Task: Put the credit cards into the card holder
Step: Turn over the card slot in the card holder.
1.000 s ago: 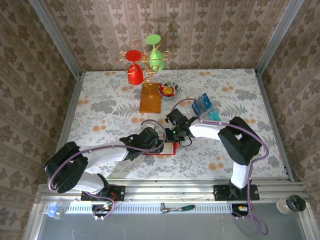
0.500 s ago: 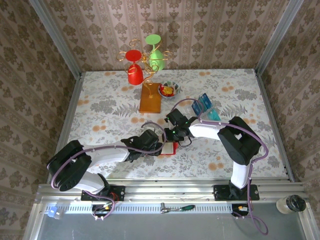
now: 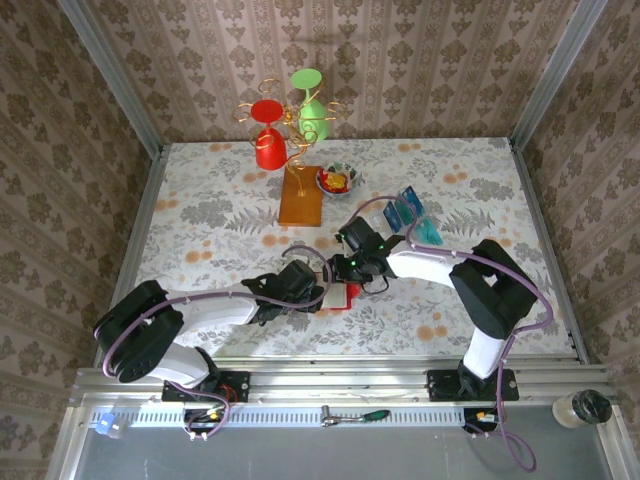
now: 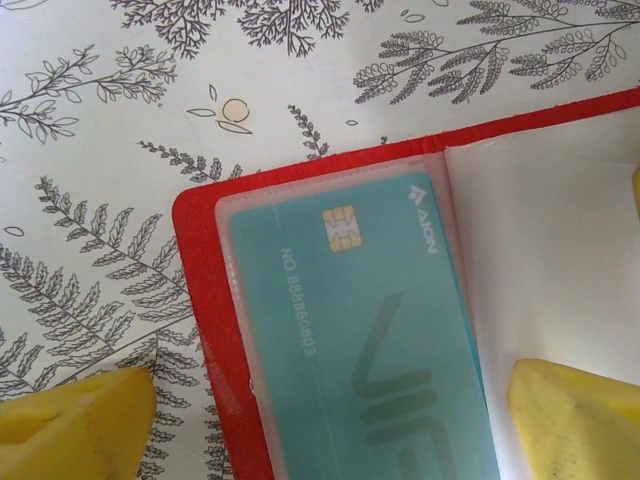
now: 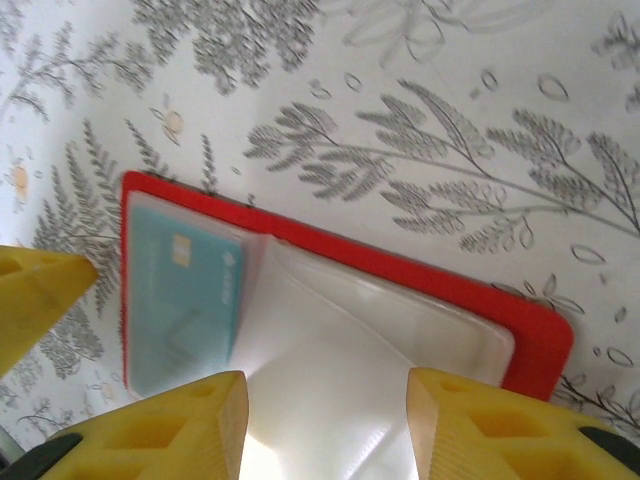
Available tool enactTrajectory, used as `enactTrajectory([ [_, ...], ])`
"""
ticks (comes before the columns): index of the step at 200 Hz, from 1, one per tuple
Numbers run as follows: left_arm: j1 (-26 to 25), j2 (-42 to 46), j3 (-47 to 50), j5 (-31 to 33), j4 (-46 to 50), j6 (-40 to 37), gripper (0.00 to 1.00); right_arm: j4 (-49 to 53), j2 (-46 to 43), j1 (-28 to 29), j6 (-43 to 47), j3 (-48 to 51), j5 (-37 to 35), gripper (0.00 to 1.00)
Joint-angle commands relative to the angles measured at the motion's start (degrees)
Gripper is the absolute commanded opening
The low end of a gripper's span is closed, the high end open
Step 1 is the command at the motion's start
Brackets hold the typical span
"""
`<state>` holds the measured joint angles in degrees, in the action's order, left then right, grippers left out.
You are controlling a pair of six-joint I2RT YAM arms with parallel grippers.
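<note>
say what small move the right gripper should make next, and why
Probably lift the right gripper clear of the open glossy red wallet and head toward the remaining teal-blue cards: one teal card already sits inside it, and its jaws stand apart, holding nothing.

— What sort of place is this?

— A robot test booth got up like a home. Out beyond my left pincer I see wallpapered walls, but they are panels set in bare metal posts.

— And the table?

— A flowered cloth lies under my pincer, with a cup stand and a small bowl farther out. Behind my pincer my base sits on a metal rail, and a screwdriver lies on the grey ledge behind that.
</note>
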<state>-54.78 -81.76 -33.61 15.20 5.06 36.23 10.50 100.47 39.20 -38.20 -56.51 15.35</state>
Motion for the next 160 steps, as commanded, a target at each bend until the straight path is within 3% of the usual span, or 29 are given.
enactTrajectory([
  [1, -0.42, -0.47, 0.82, 0.36, 0.14, -0.23, 0.92, -0.45, -0.58, -0.10, -1.66, 1.48, -1.04, 0.51],
  [160, -0.49, -0.07, 0.74, 0.36, 0.21, -0.37, 0.92, -3.24, 1.09, -0.28, -3.33, 0.79, 4.16, 0.51],
])
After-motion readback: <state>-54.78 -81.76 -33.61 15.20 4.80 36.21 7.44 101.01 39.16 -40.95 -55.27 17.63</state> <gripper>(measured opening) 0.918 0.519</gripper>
